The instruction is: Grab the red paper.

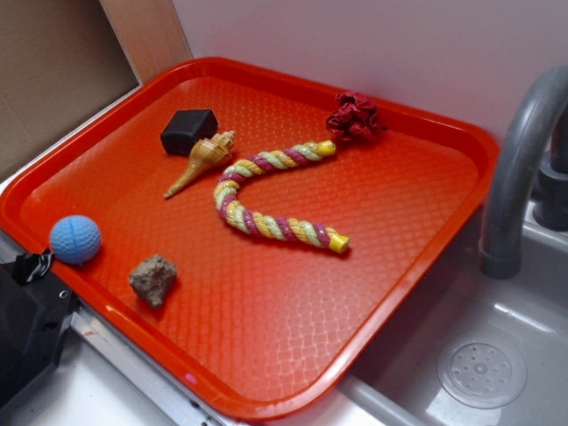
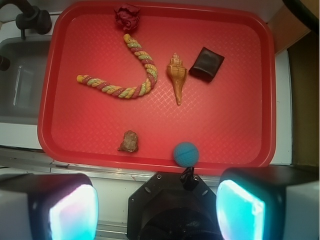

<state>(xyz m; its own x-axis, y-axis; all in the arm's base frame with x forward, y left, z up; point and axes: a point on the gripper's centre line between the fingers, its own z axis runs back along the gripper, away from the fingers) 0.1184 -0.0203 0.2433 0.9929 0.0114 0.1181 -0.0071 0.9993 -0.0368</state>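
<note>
The red paper point(image 1: 353, 116) is a small dark crimson wrinkly wad. It lies at the far edge of the orange-red tray point(image 1: 266, 328), just past one end of the twisted rope point(image 1: 266, 200). In the wrist view the red paper point(image 2: 127, 17) is at the top, at the tray's point(image 2: 230, 130) far rim. My gripper point(image 2: 157, 212) is open and empty, its two fingers point(image 2: 65, 212) wide apart. It hangs high above the robot base, off the tray's near edge and far from the paper. The gripper does not show in the exterior view.
On the tray lie a black block point(image 1: 188, 130), a shell point(image 1: 202, 161), a blue ball point(image 1: 74, 239) and a brown stone point(image 1: 153, 280). A grey faucet point(image 1: 519, 169) and a sink point(image 1: 479, 364) stand to the right. The black robot base point(image 1: 27, 328) is at the near left corner.
</note>
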